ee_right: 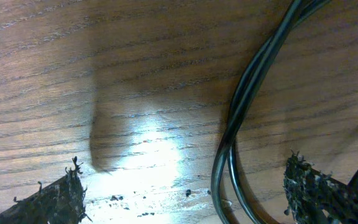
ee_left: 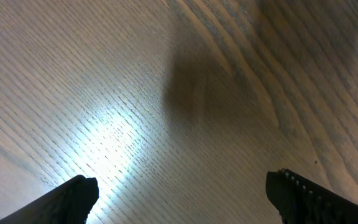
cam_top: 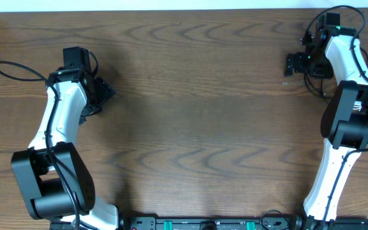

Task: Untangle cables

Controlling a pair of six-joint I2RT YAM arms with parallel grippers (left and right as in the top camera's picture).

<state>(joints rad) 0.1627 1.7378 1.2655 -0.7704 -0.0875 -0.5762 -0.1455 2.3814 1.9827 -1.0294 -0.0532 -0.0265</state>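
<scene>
Two thin black cables (ee_right: 238, 112) lie side by side on the wooden table in the right wrist view, curving from the top right down to the bottom edge. They pass between the fingers of my open right gripper (ee_right: 185, 193), nearer its right finger, and it holds nothing. From overhead the right gripper (cam_top: 294, 64) is at the far right of the table, with thin black loops (cam_top: 312, 82) beside it. My left gripper (cam_top: 101, 99) is open and empty over bare wood at the left, as the left wrist view (ee_left: 182, 193) also shows. No white cable is in view.
A thin black wire loop (cam_top: 11, 67) lies at the far left and runs to the left arm. Small dark crumbs (ee_right: 188, 193) dot the wood under the right gripper. The table's far edge (cam_top: 171, 11) meets a white wall. The arm bases stand at the front edge.
</scene>
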